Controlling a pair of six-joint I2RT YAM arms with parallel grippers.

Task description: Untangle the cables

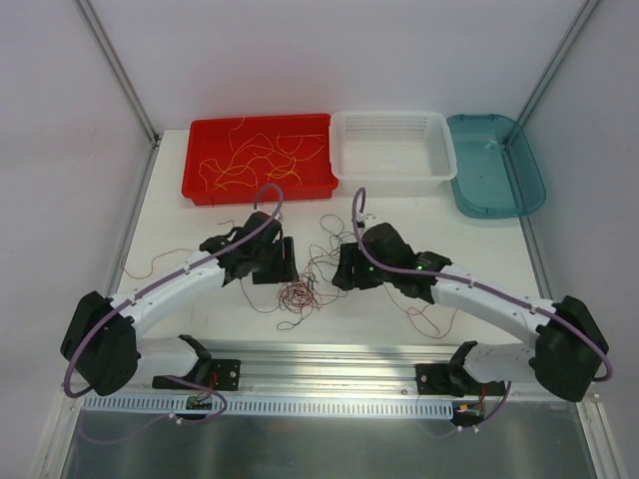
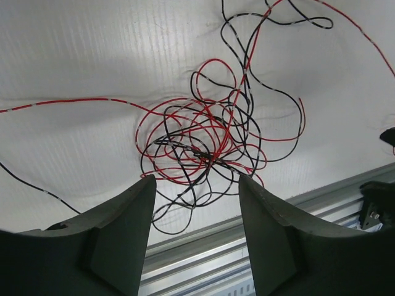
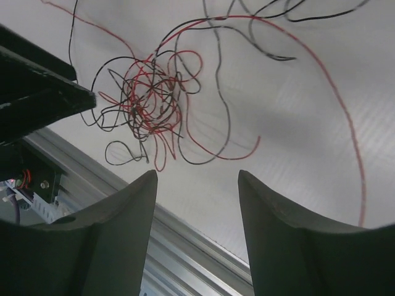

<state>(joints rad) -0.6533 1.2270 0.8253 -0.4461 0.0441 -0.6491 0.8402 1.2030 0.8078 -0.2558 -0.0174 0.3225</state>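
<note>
The cables point(image 1: 300, 292) are thin red and black wires in a knotted clump on the white table, with loose strands trailing outward. My left gripper point(image 1: 286, 261) hovers just left of the clump and my right gripper point(image 1: 344, 269) just right of it. In the left wrist view the clump point(image 2: 203, 148) lies just beyond my left gripper point(image 2: 197, 179), which is open and holds nothing. In the right wrist view the clump point(image 3: 148, 98) lies ahead and to the left of my right gripper point(image 3: 196, 174), also open and holding nothing. The left gripper's dark body point(image 3: 37, 92) shows beside the clump there.
A red tray point(image 1: 200, 180) with several yellow-orange wires stands at the back left. Beside it are a white basket point(image 1: 391, 180) and a teal tray point(image 1: 494, 200). A metal rail point(image 1: 329, 364) runs along the near table edge.
</note>
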